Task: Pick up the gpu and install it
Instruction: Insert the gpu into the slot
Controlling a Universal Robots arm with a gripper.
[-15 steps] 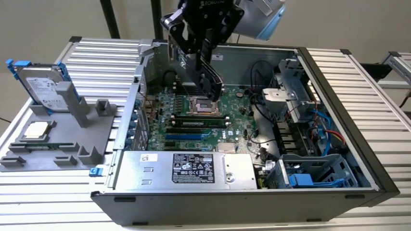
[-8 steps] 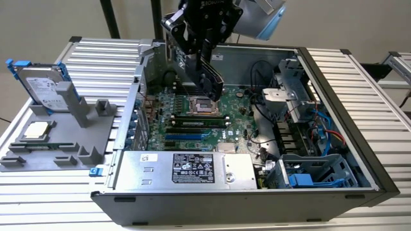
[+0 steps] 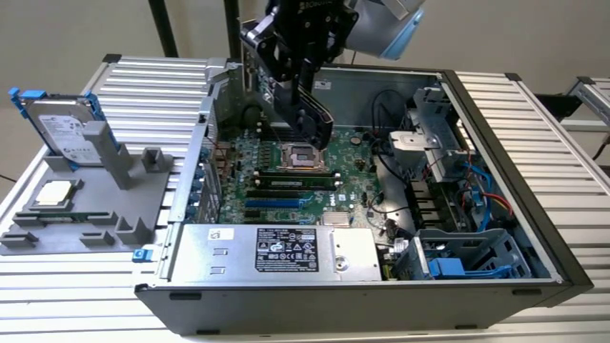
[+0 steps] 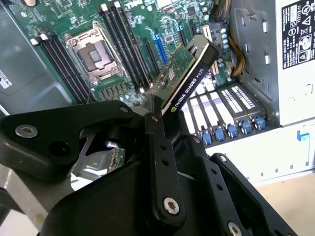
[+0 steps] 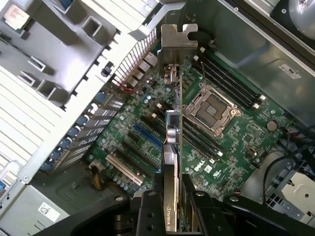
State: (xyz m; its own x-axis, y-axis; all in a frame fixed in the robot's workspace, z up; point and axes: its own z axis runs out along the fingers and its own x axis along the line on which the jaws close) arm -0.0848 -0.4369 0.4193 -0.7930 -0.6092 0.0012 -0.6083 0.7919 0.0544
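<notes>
The computer case (image 3: 496, 236) lies open on its side on a slatted metal table (image 3: 533, 121), with the green motherboard (image 3: 296, 171) exposed inside it. The gripper (image 3: 303, 86) hangs over the open case, above the rear half of the motherboard, and its 2 black fingers (image 5: 147, 209) are clamped on the gpu (image 3: 313, 118).

The card is gripped near its middle and held on edge and tilted. One end reaches down toward the board near the square processor socket (image 3: 302, 155). In the first wrist view the gpu (image 5: 171, 132) runs away from the gripper (image 5: 171, 204) as a thin strip, with its silver end bracket (image 5: 177, 42) at the far end, close to the case's rear wall. In the second wrist view the gpu (image 4: 189, 73) shows its green face and black edge above the expansion slots. It is not seated in any of them, and the blue slot (image 4: 161, 49) lies just beside it. The gripper (image 4: 158, 115) pinches it near its middle.

Inside the case, memory slots (image 5: 226, 81) flank the socket (image 5: 211, 108) on 2 sides, and the silver power supply (image 3: 286, 251) fills the front corner. Outside the case, on the exterior view's left, a grey holder (image 3: 105, 229) carries a silver hard drive (image 3: 67, 132) with blue rails and a square processor chip (image 3: 53, 193).
</notes>
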